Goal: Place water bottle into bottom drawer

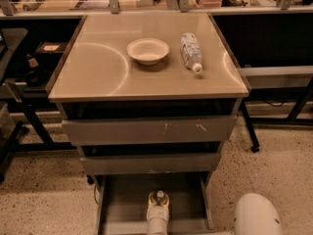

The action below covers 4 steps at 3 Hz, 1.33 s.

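The water bottle is held over the open bottom drawer, near the middle of its front. I see it from above, with its white cap toward me and my pale gripper and arm running down to the frame's lower edge. My gripper is in view. A white rounded part of my arm also shows at the lower right, right of the drawer. My gripper visibly holds the bottle.
On the cabinet's tan top stand a white bowl and a shorter, fatter bottle lying on its side. The scratched top drawer and the plain middle drawer are pushed in. Dark desks and frame legs flank the cabinet.
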Available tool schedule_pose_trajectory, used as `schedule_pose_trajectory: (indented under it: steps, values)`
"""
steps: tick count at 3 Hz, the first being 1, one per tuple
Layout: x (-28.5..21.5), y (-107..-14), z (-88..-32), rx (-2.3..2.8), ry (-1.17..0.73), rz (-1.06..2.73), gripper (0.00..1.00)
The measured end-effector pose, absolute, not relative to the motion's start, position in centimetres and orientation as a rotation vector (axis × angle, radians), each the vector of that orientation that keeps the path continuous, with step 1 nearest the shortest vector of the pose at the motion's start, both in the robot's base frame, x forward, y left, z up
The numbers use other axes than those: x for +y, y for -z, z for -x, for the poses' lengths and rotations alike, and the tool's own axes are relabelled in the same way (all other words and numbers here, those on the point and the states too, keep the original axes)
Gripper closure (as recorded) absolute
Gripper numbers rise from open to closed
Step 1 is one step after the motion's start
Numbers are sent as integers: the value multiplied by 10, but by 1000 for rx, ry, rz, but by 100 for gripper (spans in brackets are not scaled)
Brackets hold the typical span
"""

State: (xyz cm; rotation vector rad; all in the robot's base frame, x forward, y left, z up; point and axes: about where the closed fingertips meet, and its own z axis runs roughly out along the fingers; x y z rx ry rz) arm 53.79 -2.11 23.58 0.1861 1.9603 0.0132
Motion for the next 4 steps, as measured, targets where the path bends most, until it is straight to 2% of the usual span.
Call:
schedule_pose_trajectory:
  steps: [3,4]
  values:
    - [-25,-207,-533,1949,53,-196,100]
    - [-25,-207,-533,1949,53,-196,81]
